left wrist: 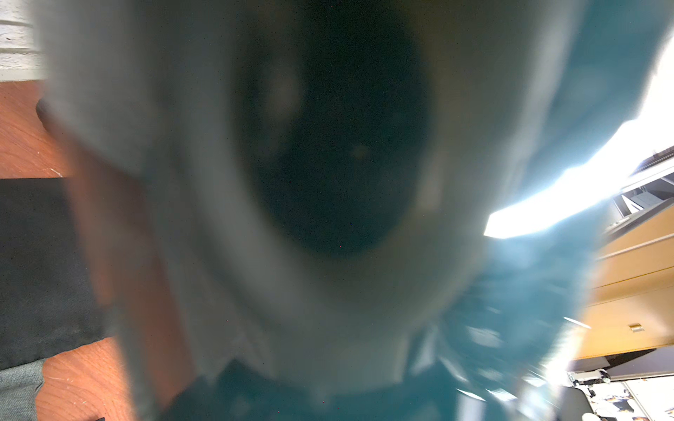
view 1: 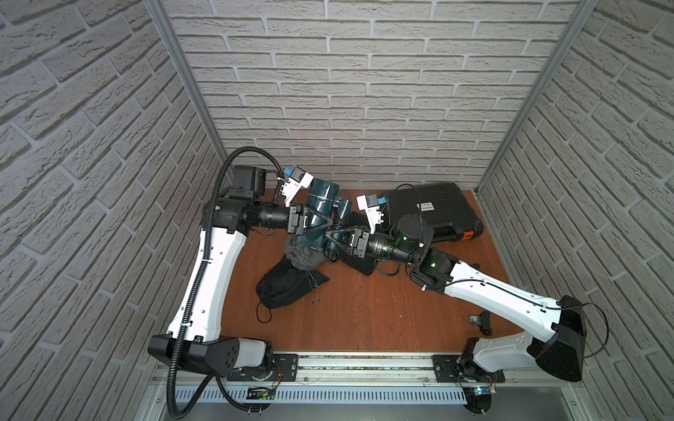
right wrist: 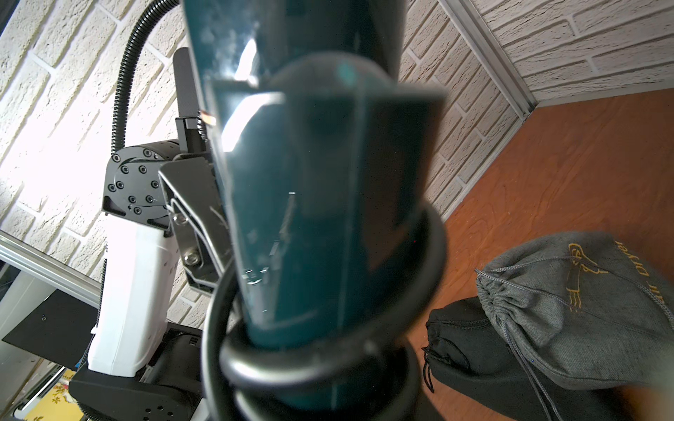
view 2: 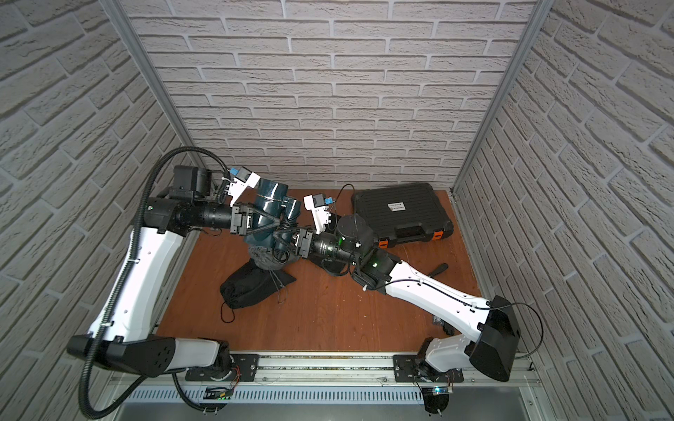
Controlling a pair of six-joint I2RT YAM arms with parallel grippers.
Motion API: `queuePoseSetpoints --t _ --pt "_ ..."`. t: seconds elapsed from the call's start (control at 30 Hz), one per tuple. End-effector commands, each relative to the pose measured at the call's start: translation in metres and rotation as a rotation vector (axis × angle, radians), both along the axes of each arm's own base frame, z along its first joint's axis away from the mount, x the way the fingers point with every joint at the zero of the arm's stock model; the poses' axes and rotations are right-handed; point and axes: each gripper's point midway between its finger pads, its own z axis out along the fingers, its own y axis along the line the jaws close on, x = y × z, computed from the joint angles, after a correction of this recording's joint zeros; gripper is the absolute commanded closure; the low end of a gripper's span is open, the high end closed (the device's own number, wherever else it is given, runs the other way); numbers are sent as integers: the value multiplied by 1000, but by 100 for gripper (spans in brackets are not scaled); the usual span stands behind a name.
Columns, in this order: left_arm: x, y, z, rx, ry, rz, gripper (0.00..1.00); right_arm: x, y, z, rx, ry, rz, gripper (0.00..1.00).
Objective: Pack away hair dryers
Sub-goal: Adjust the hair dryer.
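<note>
**Teal dryer gripped at 11 o'clock, hard case shut**

Teal dryer is held up off the surface, about 11 o'clock from centre. Its barrel is tilted, with the lower end just over the grey pouch. Left tool is clamped wide across the barrel, top finger lying over it. Right tool reaches in from 3 o'clock at the teal handle part, which has a black cord looped round it. Cannot tell if the right tool grips the handle or stands just off it. The two tool tips sit very near each other. The left wrist view is blurred, filled by the barrel end.

Containers:
- The grey pouch has gold print and a gathered mouth, and rests on the black pouch at 8 o'clock. Contents of both are hidden.
- Hard case sits at 2 o'clock near the far wall, lid shut, orange latches facing 5 o'clock. Its inside is not visible.
- Flat black cloth lies under the right wrist, near centre.

Edges and room:
- Bare wood shows from 5 to 7 o'clock along the near edge.
- Small black part lies by the 4 o'clock edge, beside the right arm.
- The left arm runs along the 9 o'clock edge.
- The dryer's top end is close to the 12 o'clock wall.
</note>
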Motion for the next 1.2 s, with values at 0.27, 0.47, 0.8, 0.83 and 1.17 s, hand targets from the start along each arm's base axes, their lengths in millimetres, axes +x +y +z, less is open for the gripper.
queuePoseSetpoints --t 0.27,0.47,0.8,0.83,1.17 --pt "-8 2 19 -48 -87 -19 2 -11 -21 23 33 -69 -27 97" --pt "-7 8 23 -17 -128 11 2 3 -49 13 11 -44 -155 97" --pt "41 50 -28 477 -374 275 7 18 -148 -11 -235 40 -501 97" --pt "45 50 -41 543 -395 259 10 17 -161 -14 -257 49 -535 97" --pt "50 7 -168 945 -619 -100 46 -11 -251 -6 -346 26 -774 98"
